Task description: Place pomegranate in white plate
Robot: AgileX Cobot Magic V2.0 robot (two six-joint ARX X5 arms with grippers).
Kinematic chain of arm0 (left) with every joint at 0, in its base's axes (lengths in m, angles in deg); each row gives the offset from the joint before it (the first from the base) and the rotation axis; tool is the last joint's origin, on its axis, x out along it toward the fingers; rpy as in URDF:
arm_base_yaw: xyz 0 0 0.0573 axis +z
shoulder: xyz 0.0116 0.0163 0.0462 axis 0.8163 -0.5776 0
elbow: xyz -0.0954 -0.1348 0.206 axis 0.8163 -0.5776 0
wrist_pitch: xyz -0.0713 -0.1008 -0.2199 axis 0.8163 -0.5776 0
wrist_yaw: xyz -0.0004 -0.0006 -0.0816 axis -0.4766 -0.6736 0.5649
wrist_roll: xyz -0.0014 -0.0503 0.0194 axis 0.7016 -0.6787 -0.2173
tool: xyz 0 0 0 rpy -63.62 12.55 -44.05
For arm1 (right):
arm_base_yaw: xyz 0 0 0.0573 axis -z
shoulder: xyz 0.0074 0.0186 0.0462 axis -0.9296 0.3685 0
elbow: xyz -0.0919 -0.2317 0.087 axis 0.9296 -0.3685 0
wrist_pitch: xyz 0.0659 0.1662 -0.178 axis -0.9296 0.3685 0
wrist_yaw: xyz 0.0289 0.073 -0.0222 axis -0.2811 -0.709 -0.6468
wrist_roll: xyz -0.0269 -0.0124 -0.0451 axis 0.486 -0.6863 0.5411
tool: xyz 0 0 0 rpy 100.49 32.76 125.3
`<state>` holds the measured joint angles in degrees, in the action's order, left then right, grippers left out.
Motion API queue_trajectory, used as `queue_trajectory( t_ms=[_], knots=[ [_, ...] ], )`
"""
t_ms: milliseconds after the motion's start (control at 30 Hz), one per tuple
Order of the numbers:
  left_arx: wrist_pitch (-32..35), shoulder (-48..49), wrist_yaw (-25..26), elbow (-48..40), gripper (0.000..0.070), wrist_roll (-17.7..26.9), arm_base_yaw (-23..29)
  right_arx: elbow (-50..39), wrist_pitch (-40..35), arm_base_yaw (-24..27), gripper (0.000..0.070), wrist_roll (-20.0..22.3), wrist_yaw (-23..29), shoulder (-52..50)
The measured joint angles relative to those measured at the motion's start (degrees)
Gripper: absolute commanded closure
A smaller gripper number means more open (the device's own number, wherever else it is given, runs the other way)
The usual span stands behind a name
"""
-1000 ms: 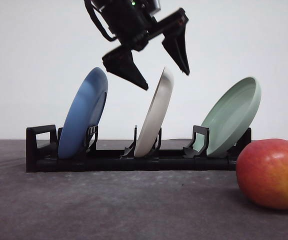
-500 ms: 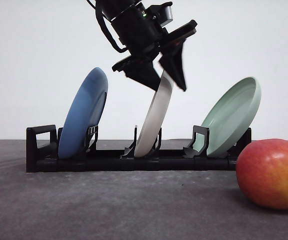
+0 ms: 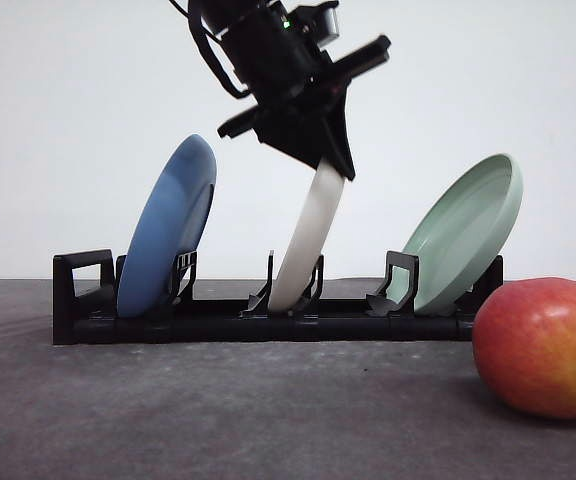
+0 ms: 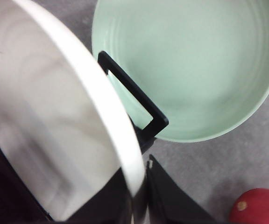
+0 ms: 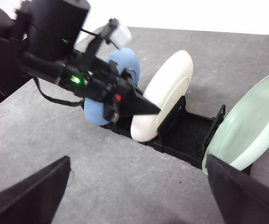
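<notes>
The white plate [image 3: 303, 250] stands on edge in the middle slot of a black rack [image 3: 228, 322], leaning right. My left gripper [image 3: 326, 158] is shut on its top rim, one finger on each face. In the left wrist view the plate's rim [image 4: 125, 140] runs down between the dark fingers [image 4: 172, 200] of the left gripper [image 4: 141, 205]. The pomegranate [image 3: 543, 345], red blending to orange, lies on the grey table at the near right, and also in the corner of the left wrist view [image 4: 258, 207]. My right gripper [image 5: 139, 200] hovers open on the near side of the rack, holding nothing.
A blue plate [image 3: 168, 225] leans in the rack's left slot and a pale green plate [image 3: 468, 230] in its right slot. The rack spans most of the table's width behind the pomegranate. Grey tabletop lies in front of the rack.
The left gripper came down from above the rack, open, and closed on the white plate's top rim. The plate still leans about as much as before. The pomegranate has not moved.
</notes>
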<state>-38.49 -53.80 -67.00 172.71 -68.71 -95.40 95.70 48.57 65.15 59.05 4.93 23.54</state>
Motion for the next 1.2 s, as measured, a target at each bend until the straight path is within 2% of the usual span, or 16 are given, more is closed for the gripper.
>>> queue_trajectory(
  t_ms=[333,467,633,733,900,1033,1200],
  knots=[
    [-1.9,14.8,0.7,0.2,0.0700,-2.0,-2.2,0.0,0.0,0.0,0.0109,0.0,0.0,0.0],
    [-8.1,19.8,0.7,0.2,0.0700,-2.3,-4.6,0.0,0.0,0.0,0.0109,0.0,0.0,0.0],
    [-19.4,24.5,0.2,0.2,0.0699,-1.4,-8.7,0.0,0.0,0.0,0.0109,0.0,0.0,0.0],
    [-25.9,25.9,-3.0,0.3,0.0699,-0.9,-11.9,0.0,0.0,0.0,0.0109,0.0,0.0,0.0],
    [-36.5,26.0,-13.4,-0.1,0.0699,-0.3,-18.9,0.0,0.0,0.0,0.0109,-0.2,0.0,0.0],
    [-38.1,26.0,-20.3,-3.6,0.0699,-0.9,-25.0,0.0,0.0,0.0,0.0109,-0.5,0.0,0.0],
    [-36.6,26.0,-23.4,-11.7,0.0699,-2.3,-29.8,0.0,0.4,0.0,0.0109,-2.8,0.0,0.0]
  ],
)
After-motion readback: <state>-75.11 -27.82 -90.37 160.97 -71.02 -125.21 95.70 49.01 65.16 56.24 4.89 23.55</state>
